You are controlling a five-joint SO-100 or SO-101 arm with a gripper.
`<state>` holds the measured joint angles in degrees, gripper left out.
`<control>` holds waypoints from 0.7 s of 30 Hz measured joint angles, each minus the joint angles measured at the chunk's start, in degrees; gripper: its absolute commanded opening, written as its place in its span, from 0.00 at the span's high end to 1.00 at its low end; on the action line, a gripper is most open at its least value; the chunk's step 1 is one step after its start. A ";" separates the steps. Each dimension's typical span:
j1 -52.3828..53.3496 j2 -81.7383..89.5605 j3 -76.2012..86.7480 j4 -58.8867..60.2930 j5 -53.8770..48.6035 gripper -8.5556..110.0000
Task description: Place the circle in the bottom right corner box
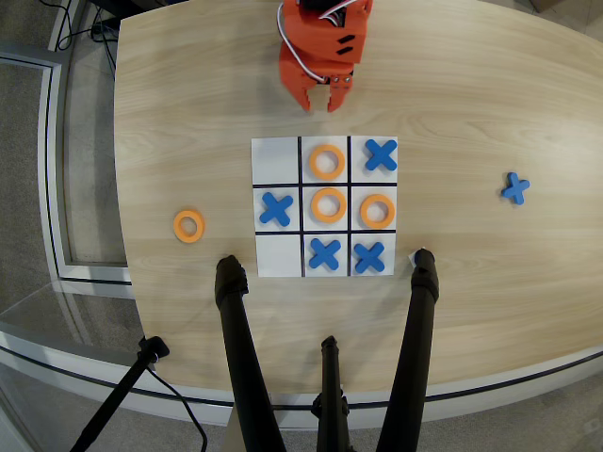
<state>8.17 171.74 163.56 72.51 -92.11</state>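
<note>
1 claw (320, 100), mine, hangs above the table (471, 85) just beyond the grid board's (325, 206) far edge, fingertips nearly together, holding nothing. In the overhead view, 3 orange rings occupy top-middle (327, 161), center (328, 204) and middle-right cells (377, 211). The loose circle (188, 226) lies left of the board. The blank top-left corner cell (275, 160) is the nearer one; the bottom-left cell (279, 254) is also blank.

An orange ring (188, 226) lies on the table (471, 94), left of the grid board (277, 159).
</note>
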 measured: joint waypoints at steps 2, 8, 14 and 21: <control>2.20 -5.98 -4.31 -1.49 0.00 0.79; 9.49 -27.42 -21.27 -6.33 0.00 0.75; 14.50 -49.66 -39.99 -10.11 1.05 0.74; 18.37 -73.39 -60.29 -12.83 1.41 0.73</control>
<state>26.54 98.35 103.27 59.68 -90.70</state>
